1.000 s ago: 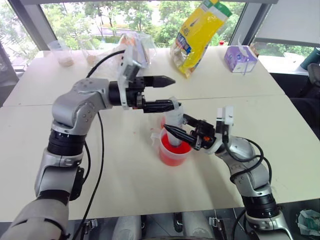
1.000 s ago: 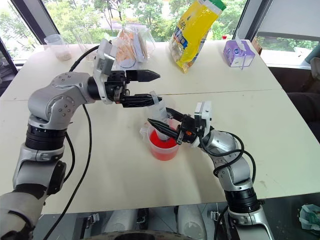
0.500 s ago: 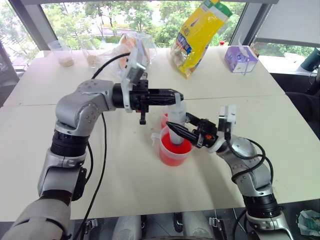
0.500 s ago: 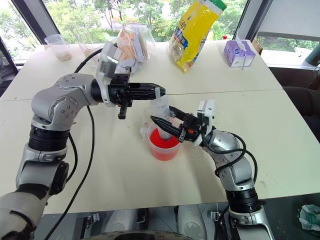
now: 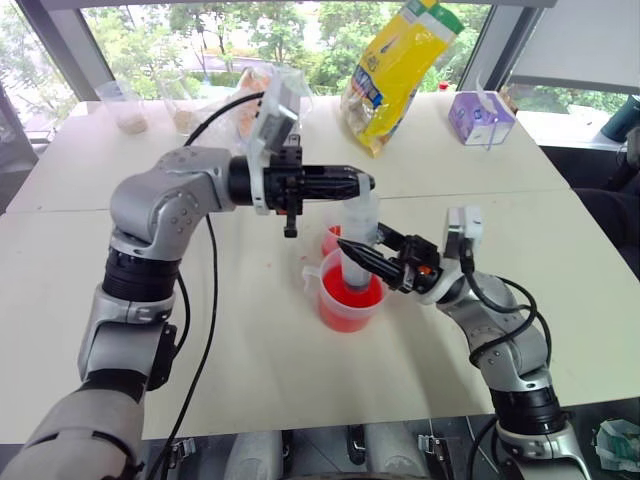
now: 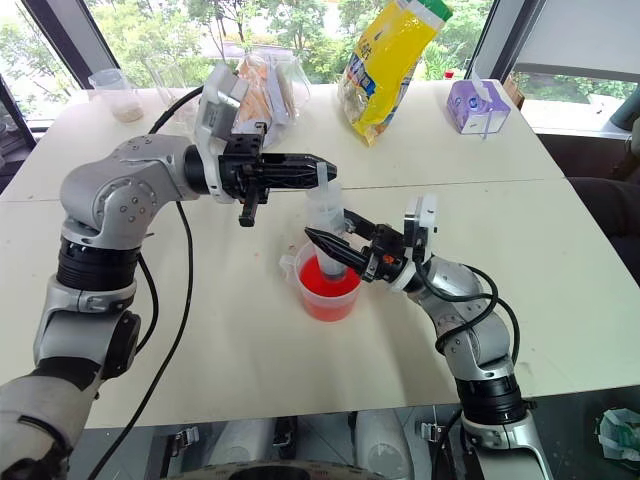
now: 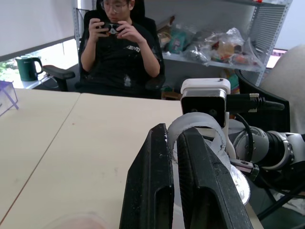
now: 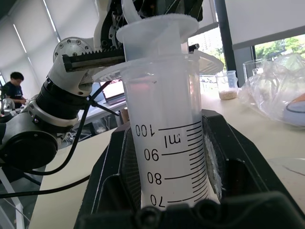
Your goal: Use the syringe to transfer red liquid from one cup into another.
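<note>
The clear syringe (image 5: 358,232) stands upright with its lower end inside the handled beaker (image 5: 326,270), which holds red liquid (image 5: 350,310). My right gripper (image 5: 352,252) reaches in from the right and is shut on the barrel (image 8: 167,143), its fingers (image 8: 228,162) flanking the printed marks. From the left, my left gripper (image 5: 358,184) is level and shut on the plunger's top ring (image 7: 198,129). The small plain cup (image 5: 329,238) sits just behind the beaker, showing red inside, partly hidden by the syringe.
At the back of the white table (image 5: 250,360) are a yellow bag (image 5: 395,70), a purple box (image 5: 478,118), a clear plastic bag (image 5: 255,95) and small cups (image 5: 125,105). A person (image 7: 124,47) sits beyond the table's right side.
My left gripper was open around the plunger's top a second ago and has shut on it. The right gripper has kept its hold on the barrel.
</note>
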`<act>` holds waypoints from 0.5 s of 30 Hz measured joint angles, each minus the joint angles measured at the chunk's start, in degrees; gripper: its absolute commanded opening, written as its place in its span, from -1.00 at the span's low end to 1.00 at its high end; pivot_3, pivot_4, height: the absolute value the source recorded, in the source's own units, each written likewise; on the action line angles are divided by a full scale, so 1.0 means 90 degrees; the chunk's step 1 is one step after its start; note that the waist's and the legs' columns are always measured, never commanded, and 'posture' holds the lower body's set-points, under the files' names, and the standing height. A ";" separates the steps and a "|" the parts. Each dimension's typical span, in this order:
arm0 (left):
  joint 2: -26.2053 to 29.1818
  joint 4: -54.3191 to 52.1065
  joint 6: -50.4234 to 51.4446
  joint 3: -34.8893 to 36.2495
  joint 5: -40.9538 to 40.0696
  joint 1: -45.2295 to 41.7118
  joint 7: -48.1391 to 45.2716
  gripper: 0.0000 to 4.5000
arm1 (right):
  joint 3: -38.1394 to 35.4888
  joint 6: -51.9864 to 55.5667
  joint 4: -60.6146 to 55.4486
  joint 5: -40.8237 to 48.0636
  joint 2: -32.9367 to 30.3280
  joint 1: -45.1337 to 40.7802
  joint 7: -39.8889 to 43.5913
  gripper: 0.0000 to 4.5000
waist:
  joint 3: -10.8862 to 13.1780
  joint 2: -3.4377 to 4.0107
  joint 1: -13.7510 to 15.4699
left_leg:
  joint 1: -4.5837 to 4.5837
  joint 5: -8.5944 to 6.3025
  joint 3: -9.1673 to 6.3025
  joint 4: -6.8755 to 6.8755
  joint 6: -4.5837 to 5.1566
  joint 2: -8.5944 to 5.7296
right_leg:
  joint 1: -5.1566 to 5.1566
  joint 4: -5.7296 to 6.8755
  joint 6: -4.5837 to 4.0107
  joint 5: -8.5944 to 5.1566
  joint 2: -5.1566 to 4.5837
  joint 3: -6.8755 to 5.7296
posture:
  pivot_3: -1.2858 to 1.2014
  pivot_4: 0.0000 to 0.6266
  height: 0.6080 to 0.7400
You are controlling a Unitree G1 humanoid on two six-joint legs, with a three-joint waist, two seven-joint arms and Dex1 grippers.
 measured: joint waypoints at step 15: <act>0.0006 0.0109 -0.0053 0.0017 -0.0015 -0.0068 0.0002 -0.99 | 0.0001 0.0065 0.0019 0.0030 -0.0148 0.0015 0.0033 -0.38 | 0.0000 0.0000 0.0000 | 0.0000 0.0000 0.0000 0.0000 0.0000 0.0000 | 0.0000 0.0000 0.0000 0.0000 0.0000 0.0000 | 0.03 -0.52 1.00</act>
